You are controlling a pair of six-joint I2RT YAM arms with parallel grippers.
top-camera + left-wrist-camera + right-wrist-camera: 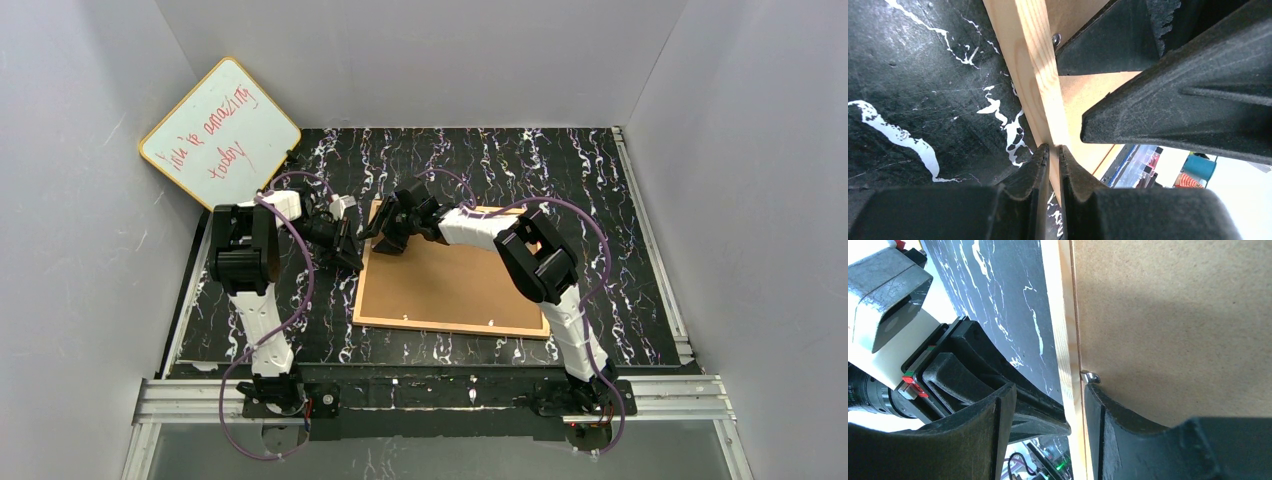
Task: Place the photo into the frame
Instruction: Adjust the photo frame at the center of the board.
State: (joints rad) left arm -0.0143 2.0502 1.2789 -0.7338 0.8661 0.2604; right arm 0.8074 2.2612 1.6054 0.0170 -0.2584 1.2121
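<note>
- The frame [1034,65] is lying face down around the middle of the bench [620,250], with the brown backing board [450,280] sitting in it. I can't spot the photo anywhere, so no idea if it's already under the board.
- The left tool [1051,155] is nipped almost shut on the frame's left rail, around the middle. Looks like its job is pinning the frame in place.
- The right tool [1048,387] is roughly half open with nothing in it. It straddles that same rail, one finger outside and the other on the board, right up against the little metal tab [1090,376].
- My guess is it's tab-fiddling time. Use the inner fingertip only, push the tab sideways along the board and go slow.
- Don't let the left grip slacken, or the frame will probably skate across the bench.
- Don't squeeze the rail either, since the wood looks thin.
</note>
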